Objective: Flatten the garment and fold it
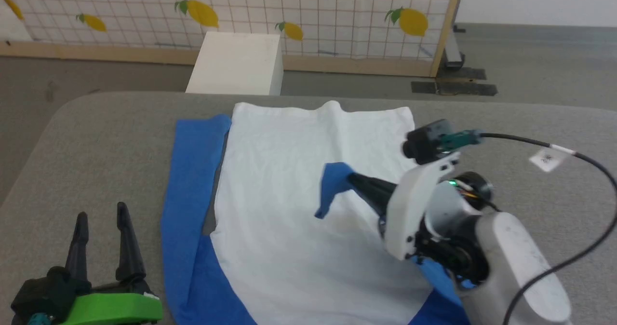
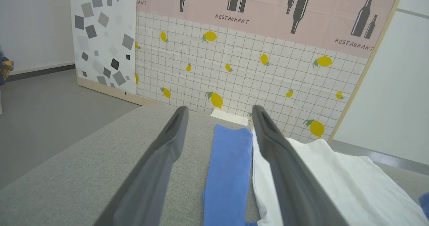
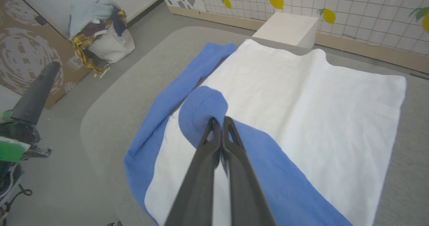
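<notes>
Right claw [image 1: 348, 176] pinched shut on one blue sleeve [image 1: 332, 185] of the raglan shirt [image 1: 289, 161]; left claw [image 1: 101, 211] spread wide and empty.

The shirt lies spread on the grey padded table [image 1: 96, 137] in the middle of the head view, its white body mostly flat with soft wrinkles and its straight hem toward the top of the frame. My right fingers are pressed together on a fold of the sleeve just right of centre, holding it raised over the white fabric. In my right wrist view the blue cloth curls round the fingertips and trails to the lower right. The other sleeve [image 1: 188, 195] runs along the left edge of the white body. My left claw sits at the lower left, over bare table and apart from the shirt. At the top of the frame, a white box [image 1: 236, 64] stands before a lemon-printed screen [image 1: 337, 16].
</notes>
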{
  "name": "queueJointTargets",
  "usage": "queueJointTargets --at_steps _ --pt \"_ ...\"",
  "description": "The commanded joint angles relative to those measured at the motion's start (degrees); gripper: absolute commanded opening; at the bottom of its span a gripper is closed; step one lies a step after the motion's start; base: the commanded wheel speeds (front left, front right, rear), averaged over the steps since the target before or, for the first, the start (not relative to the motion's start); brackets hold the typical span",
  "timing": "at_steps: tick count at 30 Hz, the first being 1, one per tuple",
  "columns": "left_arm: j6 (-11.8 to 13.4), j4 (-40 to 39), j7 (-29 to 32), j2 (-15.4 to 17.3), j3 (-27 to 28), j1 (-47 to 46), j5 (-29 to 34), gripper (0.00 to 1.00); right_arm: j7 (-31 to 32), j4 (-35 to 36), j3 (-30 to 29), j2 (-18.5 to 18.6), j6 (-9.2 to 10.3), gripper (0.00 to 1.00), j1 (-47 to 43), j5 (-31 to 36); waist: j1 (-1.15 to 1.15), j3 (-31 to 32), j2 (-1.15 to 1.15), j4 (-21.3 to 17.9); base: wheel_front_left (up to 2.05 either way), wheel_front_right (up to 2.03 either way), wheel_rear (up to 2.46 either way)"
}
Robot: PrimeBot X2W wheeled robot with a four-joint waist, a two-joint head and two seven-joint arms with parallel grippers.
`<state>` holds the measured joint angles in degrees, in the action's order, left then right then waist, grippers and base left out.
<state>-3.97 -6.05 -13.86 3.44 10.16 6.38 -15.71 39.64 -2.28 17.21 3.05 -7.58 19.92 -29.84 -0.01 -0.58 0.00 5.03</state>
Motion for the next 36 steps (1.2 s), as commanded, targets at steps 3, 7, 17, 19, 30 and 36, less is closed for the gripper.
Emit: queueJointTargets --at_steps 3,7,17,19,30,36 --pt "-0.3 0.6 0.0 0.0 -1.0 -1.4 -0.4 1.0 -5.0 -5.6 5.5 -0.1 0.09 0.0 4.4 -4.6 0.01 -3.0 0.0 3.2 0.0 0.0 0.0" --pt "-0.6 1.3 -0.1 0.0 -1.8 -2.7 -0.6 1.0 -9.1 -12.0 12.4 -0.2 0.09 0.0 9.2 -7.5 0.01 -5.1 0.0 5.5 0.0 0.0 0.0" --pt "-0.8 3.3 -0.6 -0.1 -2.4 -4.7 -1.2 1.0 -10.7 -23.5 26.2 -0.2 0.09 1.0 15.1 -13.6 0.01 -7.6 0.0 7.9 0.0 0.0 0.0" --pt "-0.7 3.5 -0.7 -0.1 -2.2 -4.6 -1.3 1.0 -11.4 -23.6 27.4 -0.2 0.09 1.0 15.6 -15.4 0.01 -7.6 0.0 7.5 0.0 0.0 0.0" --pt "-0.1 4.6 -0.2 1.5 -2.8 -4.2 0.3 1.0 -27.0 -21.7 12.3 0.4 0.09 1.0 18.9 -14.6 0.01 -3.8 0.0 2.4 0.0 0.0 0.0" --pt "0.6 4.5 0.7 2.1 -3.1 -4.0 0.9 1.0 -37.1 -16.1 -3.6 3.9 0.09 1.0 11.4 -0.4 0.01 -1.4 0.0 -0.7 0.0 0.0 0.0"
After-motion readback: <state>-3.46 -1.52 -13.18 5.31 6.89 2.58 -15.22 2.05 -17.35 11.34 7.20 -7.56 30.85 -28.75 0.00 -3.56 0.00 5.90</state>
